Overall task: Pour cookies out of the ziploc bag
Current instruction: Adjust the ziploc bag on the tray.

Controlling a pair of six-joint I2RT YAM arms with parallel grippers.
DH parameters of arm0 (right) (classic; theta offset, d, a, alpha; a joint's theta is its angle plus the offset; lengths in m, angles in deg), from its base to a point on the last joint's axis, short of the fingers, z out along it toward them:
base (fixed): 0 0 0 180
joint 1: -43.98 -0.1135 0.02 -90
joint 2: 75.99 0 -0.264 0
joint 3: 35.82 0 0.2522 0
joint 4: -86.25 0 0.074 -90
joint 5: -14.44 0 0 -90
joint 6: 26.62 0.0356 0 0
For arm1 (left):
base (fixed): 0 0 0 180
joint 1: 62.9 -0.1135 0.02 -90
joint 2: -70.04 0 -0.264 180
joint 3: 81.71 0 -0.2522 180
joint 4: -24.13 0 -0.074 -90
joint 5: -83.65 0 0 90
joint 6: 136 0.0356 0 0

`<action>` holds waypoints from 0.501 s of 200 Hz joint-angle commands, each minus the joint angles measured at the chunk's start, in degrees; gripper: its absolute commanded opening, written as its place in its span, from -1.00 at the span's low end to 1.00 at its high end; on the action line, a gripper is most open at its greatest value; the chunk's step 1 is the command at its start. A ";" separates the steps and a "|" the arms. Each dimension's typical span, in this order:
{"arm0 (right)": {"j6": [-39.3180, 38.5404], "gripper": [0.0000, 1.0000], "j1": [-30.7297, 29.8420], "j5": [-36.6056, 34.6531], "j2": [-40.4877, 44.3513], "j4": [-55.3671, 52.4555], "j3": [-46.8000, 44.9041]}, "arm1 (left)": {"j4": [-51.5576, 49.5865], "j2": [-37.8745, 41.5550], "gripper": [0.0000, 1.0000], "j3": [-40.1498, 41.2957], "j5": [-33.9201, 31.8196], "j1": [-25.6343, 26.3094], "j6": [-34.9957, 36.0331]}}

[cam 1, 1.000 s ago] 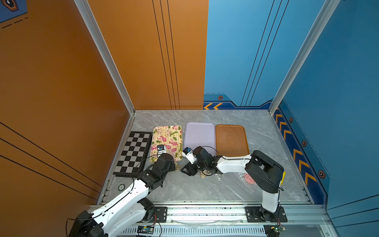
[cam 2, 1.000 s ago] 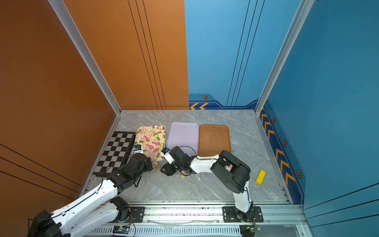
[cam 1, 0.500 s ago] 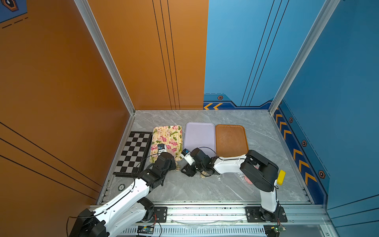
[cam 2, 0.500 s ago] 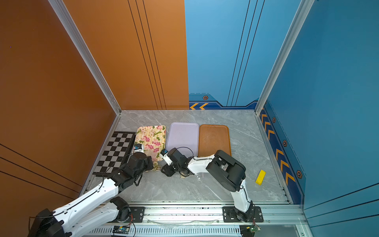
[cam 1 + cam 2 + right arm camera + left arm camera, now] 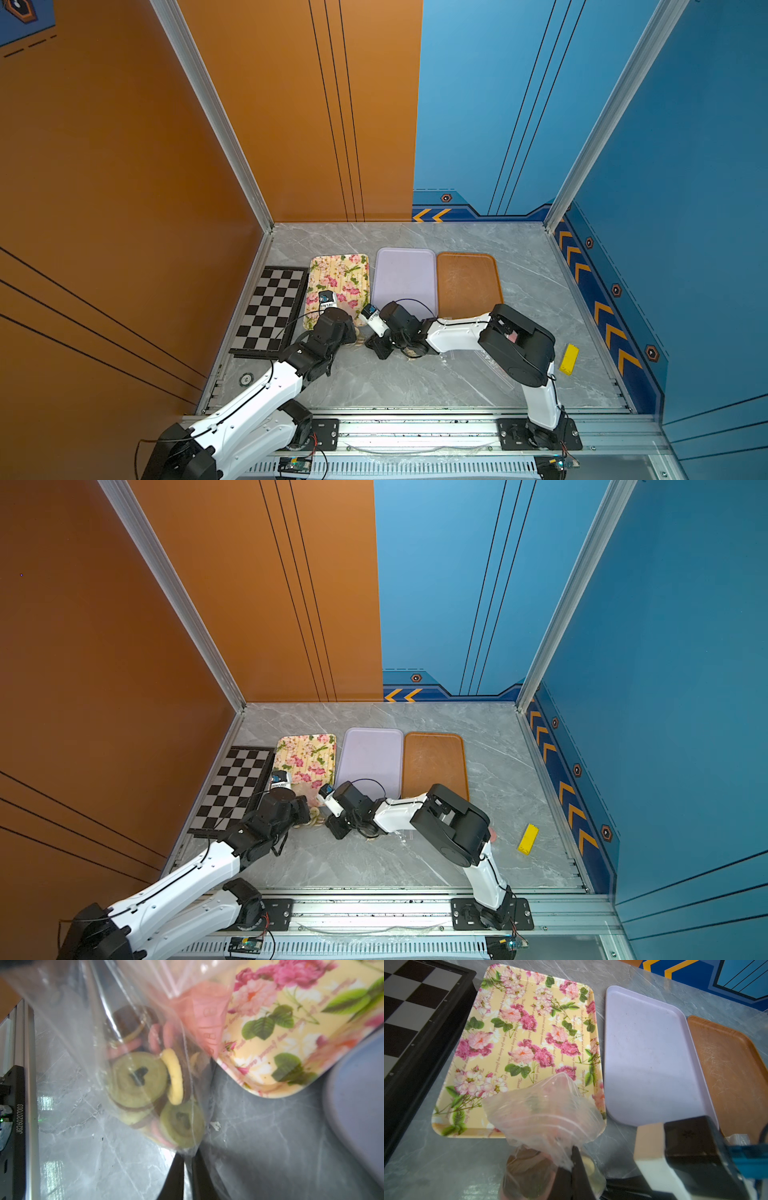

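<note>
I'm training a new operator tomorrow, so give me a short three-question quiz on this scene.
1. True or false: the bag is empty.
2. What colour is the middle tray of the three: A floral, B lilac, C brown?
3. Fill in: the left gripper and the right gripper each pinch the ____.
Key: 1 false, cookies show inside; 2 B; 3 bag.
</note>
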 commanded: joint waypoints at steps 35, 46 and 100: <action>0.29 -1.00 0.12 -1.53 -0.05 -0.54 0.21 | -1.65 2.33 -0.52 0.48 1.06 -1.30 1.47; 0.79 -1.00 0.31 -1.62 0.02 -0.54 0.11 | -4.69 2.87 -0.32 0.25 1.49 -1.28 1.63; 5.09 -1.00 3.91 -0.87 1.50 0.34 -1.42 | -12.12 9.20 0.12 3.11 5.20 -1.01 -1.81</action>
